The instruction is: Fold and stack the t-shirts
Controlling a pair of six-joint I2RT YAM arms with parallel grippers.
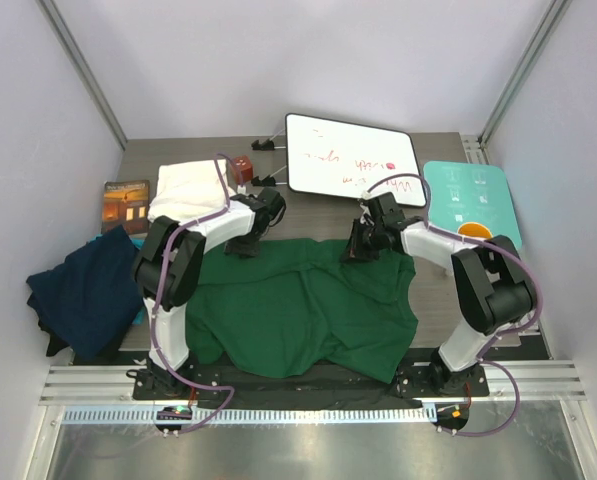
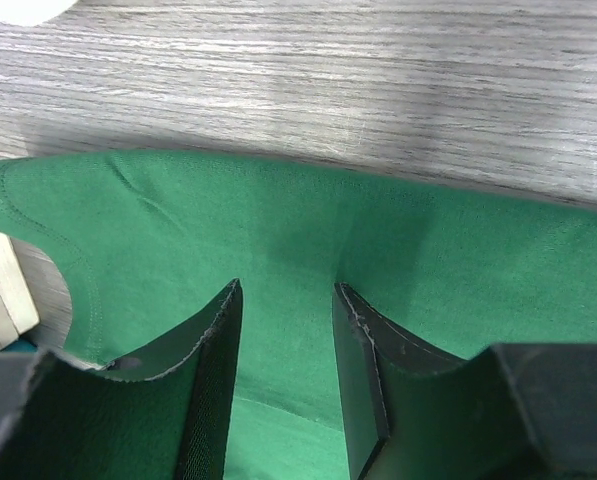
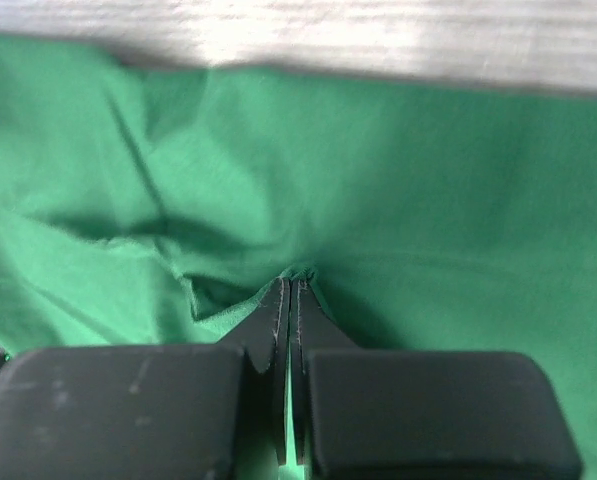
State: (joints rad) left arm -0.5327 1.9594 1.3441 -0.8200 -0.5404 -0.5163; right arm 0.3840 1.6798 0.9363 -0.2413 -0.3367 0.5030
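Along the table's (image 1: 308, 215) near edge the first t-shirt (image 1: 298, 310) is lying — the second t-shirt (image 1: 83, 290) is hanging off the left edge, the third t-shirt (image 1: 188, 188) is sitting near the far-left corner.

Both arms stood up from bases at 6 o'clock, elbows bent inward. The left arm (image 1: 168, 270) sent its forearm toward 2 o'clock, and the left claw (image 2: 286, 290) pointed down with its 2 fingers apart. The right arm (image 1: 483, 290) sent its forearm toward 10 o'clock. The right claw (image 3: 289, 282) was closed, nipping a pucker of the dark green t-shirt (image 3: 428, 200).
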